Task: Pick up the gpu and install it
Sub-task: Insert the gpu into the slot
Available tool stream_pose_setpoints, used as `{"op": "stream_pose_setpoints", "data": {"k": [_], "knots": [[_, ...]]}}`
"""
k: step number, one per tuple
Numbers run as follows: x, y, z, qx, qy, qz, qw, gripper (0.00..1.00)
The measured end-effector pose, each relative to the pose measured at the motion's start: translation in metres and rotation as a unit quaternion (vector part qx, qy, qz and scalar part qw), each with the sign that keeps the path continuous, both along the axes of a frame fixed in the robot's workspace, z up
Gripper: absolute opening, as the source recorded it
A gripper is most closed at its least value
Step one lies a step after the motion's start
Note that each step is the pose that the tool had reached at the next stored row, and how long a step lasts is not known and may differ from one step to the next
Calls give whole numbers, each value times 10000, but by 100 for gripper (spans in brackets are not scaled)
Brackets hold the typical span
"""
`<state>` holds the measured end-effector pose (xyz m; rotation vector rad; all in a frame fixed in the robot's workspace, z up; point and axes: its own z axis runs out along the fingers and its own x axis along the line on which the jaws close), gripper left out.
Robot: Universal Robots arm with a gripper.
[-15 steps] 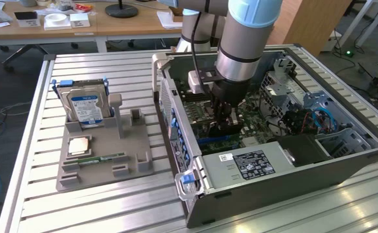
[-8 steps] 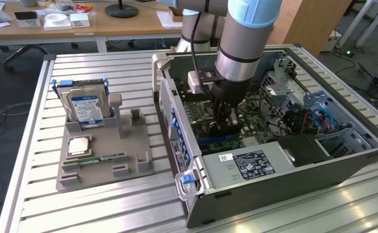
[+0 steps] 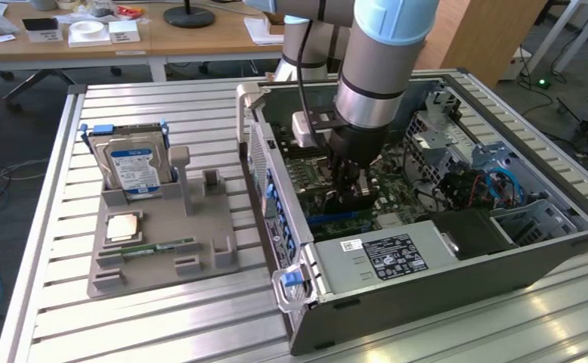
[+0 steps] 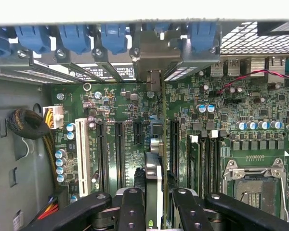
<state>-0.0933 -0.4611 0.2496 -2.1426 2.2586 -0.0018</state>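
1. Pickup done: gripper (image 4: 154, 204) is clamped on the gpu (image 4: 153, 178), jaws pinching the card edge-on
2. Arm is down inside the open PC case (image 3: 375, 265); gpu hangs directly below the gripper, over the motherboard (image 4: 111, 110) expansion slots
3. Bracket end sits against the rear slot opening; looks mid-insertion, can't tell if fully seated
4. Left: finish seating, release

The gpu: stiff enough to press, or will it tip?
Probably stiff: the gpu looks like a rigid board, held edge-on in the gripper. Thin and upright, it may tilt if pushed off-centre.
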Motion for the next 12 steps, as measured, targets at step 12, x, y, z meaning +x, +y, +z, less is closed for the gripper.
{"op": "stream_pose_setpoints", "data": {"k": [12], "knots": [[0, -1, -25, -1, 0, 0, 10000, 27]]}}
